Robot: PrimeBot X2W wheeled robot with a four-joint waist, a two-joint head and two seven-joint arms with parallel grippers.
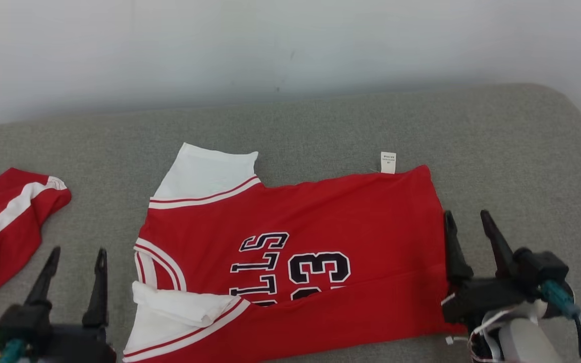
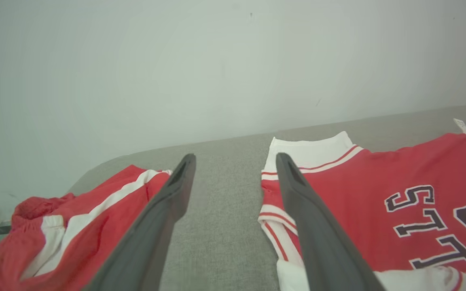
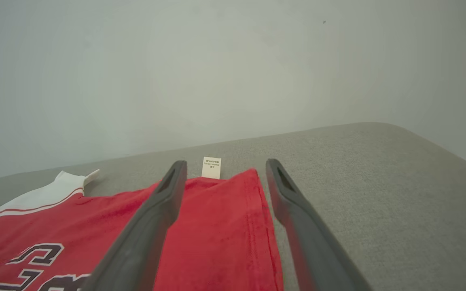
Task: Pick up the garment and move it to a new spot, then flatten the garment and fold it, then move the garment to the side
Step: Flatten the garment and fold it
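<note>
Shirt [image 1: 321,212] flat, one fold in, I reckon; my left gripper [image 1: 78,250] and right gripper [image 1: 467,214] gape empty; more folding left

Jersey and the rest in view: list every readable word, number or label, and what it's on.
"LLS": dark sideways block letters on the red jersey; the word's start hides under a fold.
"3", likely: large numeral beside them; a second digit is cut by the fold.
White tag at the jersey's far edge: print too small to read.
Red and white garment at left: no text.
</note>
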